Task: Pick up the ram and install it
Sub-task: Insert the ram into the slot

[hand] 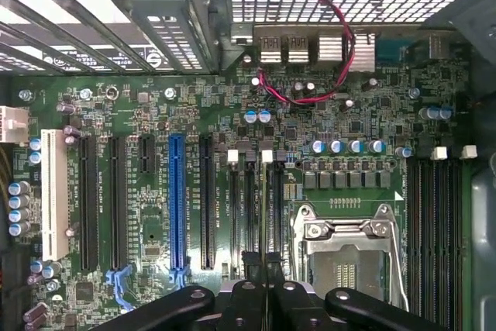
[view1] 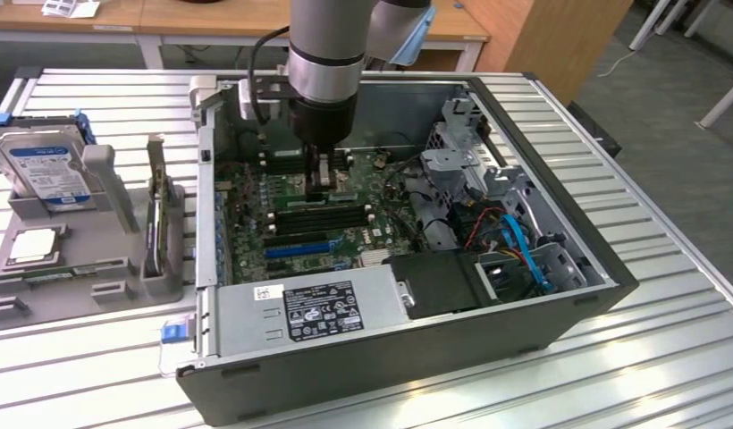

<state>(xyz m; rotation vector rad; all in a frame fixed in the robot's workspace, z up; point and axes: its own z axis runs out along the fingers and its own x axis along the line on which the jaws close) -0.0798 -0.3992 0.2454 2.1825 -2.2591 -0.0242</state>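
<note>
The robot arm reaches down into an open computer case point(view1: 402, 375) lying on its side on the ribbed metal bench point(view1: 652, 357). The tool point(view1: 328, 183) stands low over the motherboard point(view1: 298, 239), above the black memory slots beside the empty processor socket point(hand: 349, 253). In the wrist view the tool point(hand: 260, 300) has its fingers pressed close together, pinching the ram point(hand: 263, 207). The ram is seen edge-on as a thin dark strip that runs from between the fingertips up to a white latch point(hand: 267, 156), in line with the slot there. Whether it is seated in the slot or held just above it cannot be told. A blue expansion slot point(hand: 177, 199) lies a few slots away, and a red cable point(hand: 341, 36) loops near the rear connectors. Outside the case, on the exterior view's left, a grey fixture point(view1: 105, 241) carries a hard drive point(view1: 51, 170) with a blue label standing upright and a square silver processor chip point(view1: 33, 246) lying flat. The power supply point(view1: 307, 308) fills the near corner of the case.
</note>
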